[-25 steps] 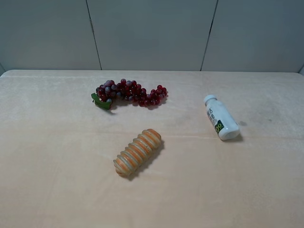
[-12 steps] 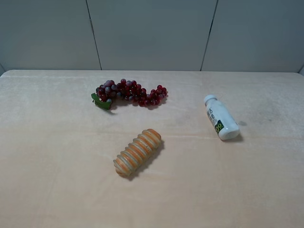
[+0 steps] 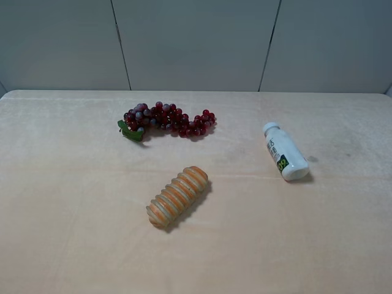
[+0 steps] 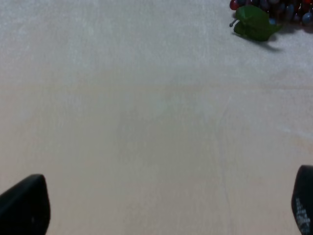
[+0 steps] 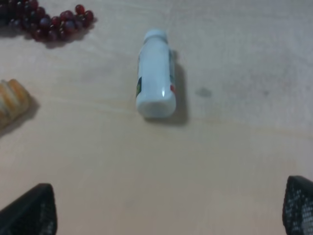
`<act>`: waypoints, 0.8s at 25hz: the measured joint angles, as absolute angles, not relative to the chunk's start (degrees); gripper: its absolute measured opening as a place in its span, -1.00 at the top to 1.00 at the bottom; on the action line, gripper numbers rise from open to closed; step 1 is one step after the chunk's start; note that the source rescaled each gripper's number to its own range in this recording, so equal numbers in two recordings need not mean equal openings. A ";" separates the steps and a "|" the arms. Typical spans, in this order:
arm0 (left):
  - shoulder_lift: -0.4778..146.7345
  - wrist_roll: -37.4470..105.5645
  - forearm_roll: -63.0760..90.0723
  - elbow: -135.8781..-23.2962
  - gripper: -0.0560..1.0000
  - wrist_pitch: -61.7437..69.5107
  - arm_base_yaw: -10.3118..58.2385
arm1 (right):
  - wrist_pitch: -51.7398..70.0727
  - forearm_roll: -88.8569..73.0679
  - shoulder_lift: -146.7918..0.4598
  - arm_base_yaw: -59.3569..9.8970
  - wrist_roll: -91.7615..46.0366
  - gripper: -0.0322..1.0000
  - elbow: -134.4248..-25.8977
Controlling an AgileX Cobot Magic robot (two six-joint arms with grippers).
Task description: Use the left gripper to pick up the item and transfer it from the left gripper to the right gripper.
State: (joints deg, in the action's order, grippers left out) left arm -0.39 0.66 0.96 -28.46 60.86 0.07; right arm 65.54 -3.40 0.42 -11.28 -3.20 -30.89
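Observation:
The item, a small white bottle (image 3: 284, 158) with a white cap and a yellow-green label mark, lies on its side on the right of the table, cap toward the back. It also shows in the right wrist view (image 5: 155, 73). Neither arm shows in the exterior high view. My left gripper (image 4: 161, 208) is open and empty over bare table, only its fingertips (image 4: 24, 205) in view. My right gripper (image 5: 168, 205) is open and empty, its fingertips (image 5: 30, 210) well short of the bottle's base.
A red grape bunch (image 3: 168, 119) with a green leaf (image 4: 254, 23) lies at the back centre-left. An orange ridged bread roll (image 3: 177, 196) lies diagonally mid-table, its end in the right wrist view (image 5: 12, 100). A grey panelled wall stands behind the tan table (image 3: 73, 214).

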 joint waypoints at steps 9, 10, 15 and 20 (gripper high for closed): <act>-0.39 0.66 0.96 -28.46 -0.96 60.86 0.07 | 59.22 -1.21 0.37 -11.28 -2.57 -1.00 -28.25; -0.39 0.66 0.96 -28.46 -0.96 60.86 0.07 | 59.17 -1.06 0.37 -11.28 -2.27 -1.00 -28.24; -0.39 0.66 0.96 -28.46 -0.96 60.86 0.07 | 59.17 -0.93 0.37 -11.28 -1.93 -1.00 -28.19; -0.39 0.66 0.96 -28.46 -0.96 60.86 0.07 | 59.11 -0.93 0.37 -11.28 -1.93 -1.00 -28.19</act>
State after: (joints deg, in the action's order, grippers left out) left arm -0.39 0.66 0.96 -28.46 60.86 0.07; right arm 59.11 -0.93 0.37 -11.28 -1.93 -28.19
